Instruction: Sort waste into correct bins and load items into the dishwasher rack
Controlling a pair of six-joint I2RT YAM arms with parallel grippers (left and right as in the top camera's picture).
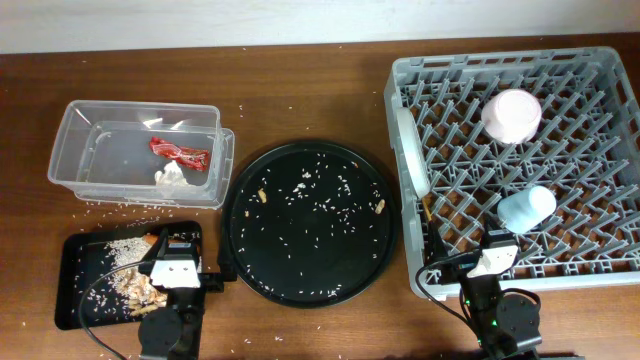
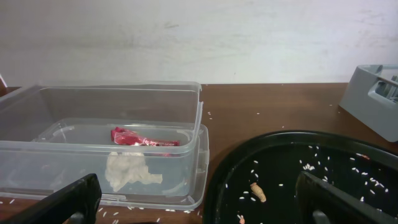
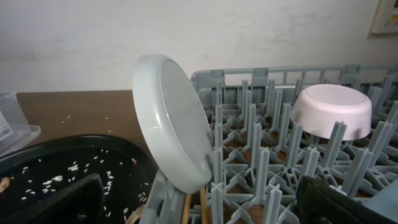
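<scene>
So on the far left of the bench (image 1: 300, 90) there's the clear tub (image 1: 75, 150), with the red wrapper (image 1: 180, 153) and the white tissue (image 1: 172, 176) both lying inside it, tissue just in front of the wrapper. Some rice is scattered on the wood by the tub. Just below it sits the shallow black tray (image 1: 75, 300), holding a heap of rice and food scraps (image 1: 128, 282), plus an orange bit at its top edge that looks like the carrot piece (image 1: 152, 238). The left hand (image 2: 198, 186) hangs over that tray's right end, spread wide with nothing in it. In the middle is the big round black tray (image 1: 228, 225), sprinkled with rice grains and a couple of beige scraps (image 2: 257, 191). The right side is all dishwasher rack (image 1: 500, 62). The pale plate (image 3: 177, 118) stands on edge along its left wall, and the chopsticks (image 3: 193, 208) poke out right below it. The pink bowl (image 1: 511, 115) is upside down near the back, and the light-blue cup (image 1: 527, 208) lies on its side closer to the front. The right hand (image 3: 200, 186) is at the rack's front edge, also wide open and empty.
</scene>
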